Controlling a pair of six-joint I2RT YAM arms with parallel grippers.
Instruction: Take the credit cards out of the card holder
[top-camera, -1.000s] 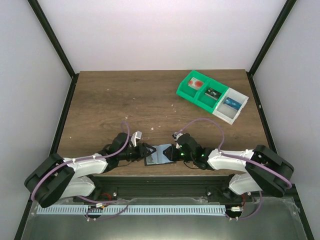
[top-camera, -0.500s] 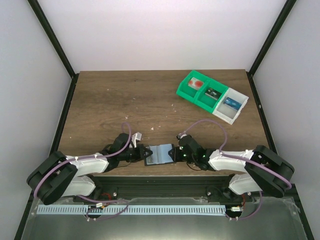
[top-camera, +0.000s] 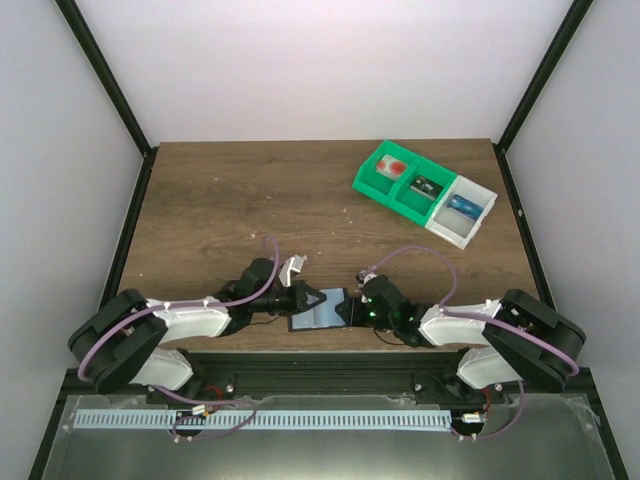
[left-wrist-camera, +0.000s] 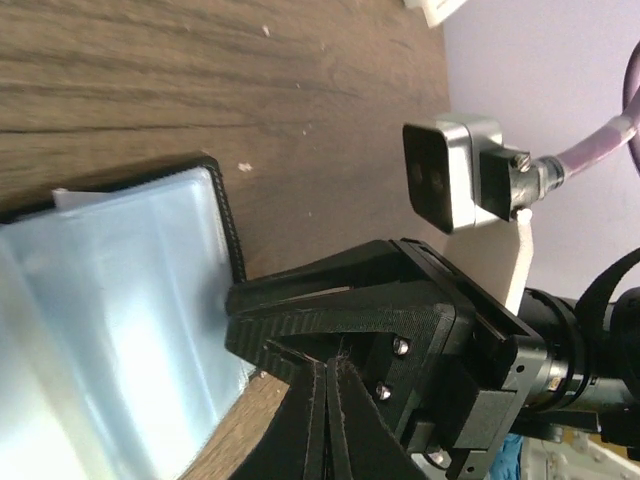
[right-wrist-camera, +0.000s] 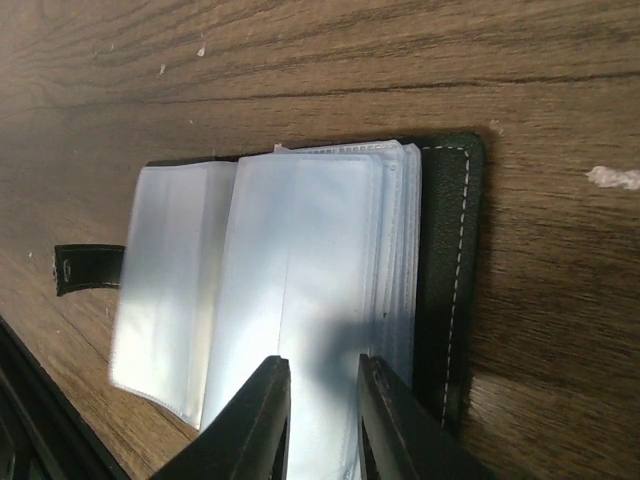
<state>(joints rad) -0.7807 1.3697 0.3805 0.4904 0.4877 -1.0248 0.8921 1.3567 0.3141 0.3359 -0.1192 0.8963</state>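
Moving in from 9 o'clock, the left claw (top-camera: 317, 297), grip unclear, now is above the card holder (top-camera: 326, 310) at the table's (top-camera: 220, 200) 6 o'clock, under the barely open right claw (right-wrist-camera: 320, 368), so cards can come out next.

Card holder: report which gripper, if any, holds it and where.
Cannot be told. The right gripper sits with fingers apart over the clear sleeves of the card holder; the left gripper is above the holder. No pinch shows.

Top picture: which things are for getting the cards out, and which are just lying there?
For the job: card holder, left gripper, right gripper.
Just lying about: green tray, white tray.
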